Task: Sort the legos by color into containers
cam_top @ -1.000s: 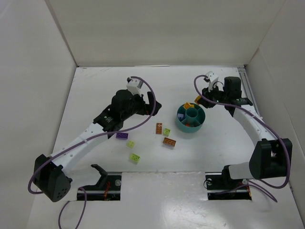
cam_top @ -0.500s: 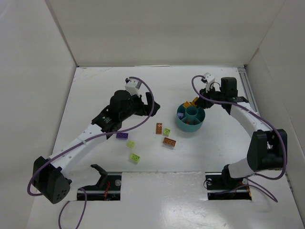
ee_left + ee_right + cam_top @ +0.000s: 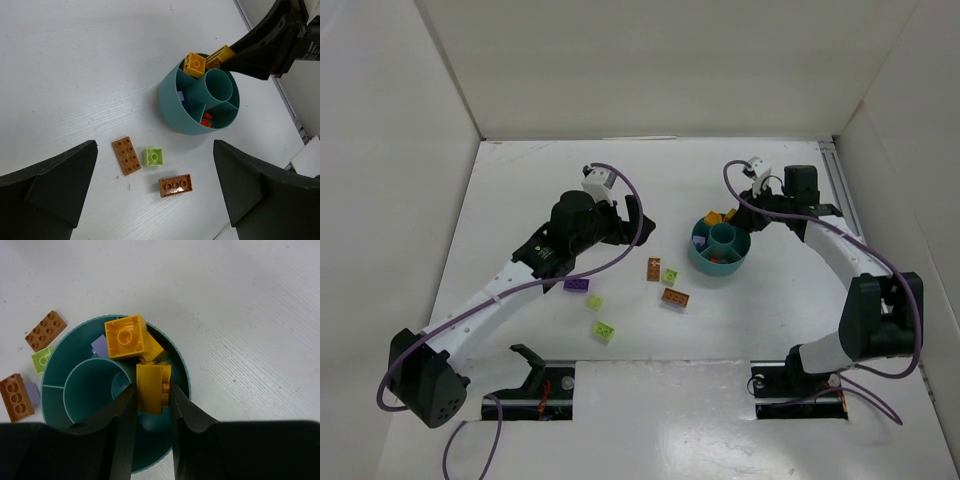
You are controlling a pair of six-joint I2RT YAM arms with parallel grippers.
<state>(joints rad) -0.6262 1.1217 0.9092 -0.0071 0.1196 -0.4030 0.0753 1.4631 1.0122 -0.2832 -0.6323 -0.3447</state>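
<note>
The teal bowl (image 3: 696,258) stands right of centre. My right gripper (image 3: 152,390) is shut on a yellow brick (image 3: 150,385) and holds it over the bowl's back compartment, where another yellow brick (image 3: 125,336) sits high against the rim. A purple brick (image 3: 100,345) lies in the neighbouring compartment, and orange pieces (image 3: 206,119) in another. My left gripper (image 3: 155,192) is open and empty above a brown plate (image 3: 129,155), a lime brick (image 3: 154,157) and a brown brick (image 3: 175,185) on the table left of the bowl (image 3: 175,107).
A purple brick (image 3: 576,285) and two lime bricks (image 3: 594,301) (image 3: 605,329) lie on the table under the left arm. White walls enclose the table on three sides. The arm bases stand at the near edge.
My right gripper has moved slightly down with the yellow brick, over the bowl's back compartment. The left arm has barely moved.
</note>
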